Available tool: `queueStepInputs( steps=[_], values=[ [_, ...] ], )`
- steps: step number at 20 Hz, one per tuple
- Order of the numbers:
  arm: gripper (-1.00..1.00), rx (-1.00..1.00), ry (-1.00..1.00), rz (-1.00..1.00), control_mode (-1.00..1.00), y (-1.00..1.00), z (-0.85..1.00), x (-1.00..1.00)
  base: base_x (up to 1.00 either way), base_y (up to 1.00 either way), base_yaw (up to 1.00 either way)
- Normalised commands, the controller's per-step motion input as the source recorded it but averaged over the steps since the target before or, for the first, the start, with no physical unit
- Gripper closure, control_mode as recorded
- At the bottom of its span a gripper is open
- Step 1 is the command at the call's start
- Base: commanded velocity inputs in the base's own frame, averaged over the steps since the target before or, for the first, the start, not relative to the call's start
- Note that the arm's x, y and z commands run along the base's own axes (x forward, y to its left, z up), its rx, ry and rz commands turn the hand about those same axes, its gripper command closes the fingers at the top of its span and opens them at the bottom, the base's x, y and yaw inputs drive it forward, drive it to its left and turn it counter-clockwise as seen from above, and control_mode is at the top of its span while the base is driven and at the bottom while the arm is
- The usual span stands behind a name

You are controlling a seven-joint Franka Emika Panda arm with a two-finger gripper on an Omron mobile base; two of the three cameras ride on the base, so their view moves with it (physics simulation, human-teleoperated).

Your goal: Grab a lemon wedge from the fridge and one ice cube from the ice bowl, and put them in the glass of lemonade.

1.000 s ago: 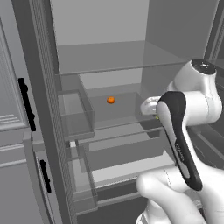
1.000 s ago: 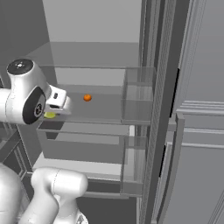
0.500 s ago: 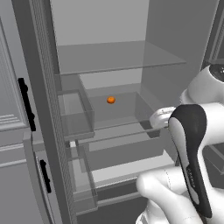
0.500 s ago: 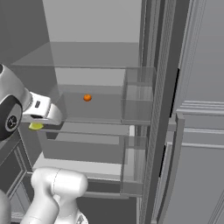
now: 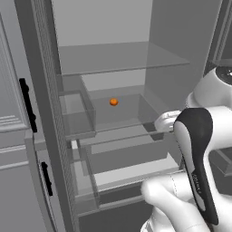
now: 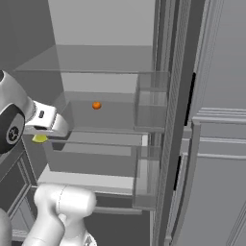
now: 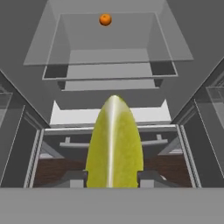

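Hand view: gripper (image 7: pixel 113 178) is pinching the wedge (image 7: pixel 114 144) between both jaws, one dark tip showing at each side of its base. Wedge's long axis is running straight along the gripper axis, tapered end pointing away from the hand toward the fridge (image 7: pixel 192 57) interior, pale ridge line centred on top. Wedge is sitting outside the shelf area, in front of and below the glass shelf (image 7: pixel 109 59). A small orange ball (image 7: pixel 105 19) is resting far back on that shelf, well apart from the wedge.

Right base view: wedge (image 6: pixel 39 138) is showing as a yellow-green sliver under the hand, at the fridge's left edge, near the shelf's front lip. Ball (image 6: pixel 96 105) is sitting on the shelf, w/ a clear door bin (image 6: pixel 151 103) to its right.

Left base view: ball (image 5: pixel 113 102) is sitting mid-shelf; arm is blocking the hand.
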Motion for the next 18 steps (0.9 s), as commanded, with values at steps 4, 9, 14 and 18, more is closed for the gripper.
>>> queueStepInputs(
  steps=[4, 9, 14, 18],
  values=[
    [1.0, 0.0, 0.0, 0.0, 1.0, 0.0, 0.0, 0.0, -1.0, 0.0, -0.14],
    [1.0, 0.0, 0.0, 0.0, 1.0, 0.0, 0.0, 0.0, -1.0, 0.0, -0.51],
    [1.0, 0.0, 0.0, 0.0, 1.0, 0.0, 0.0, 0.0, -0.67, 0.02, -0.8],
    [1.0, 0.0, 0.0, 0.0, 1.0, 0.0, 0.0, 0.0, -0.33, -0.06, -0.81]
  ],
)
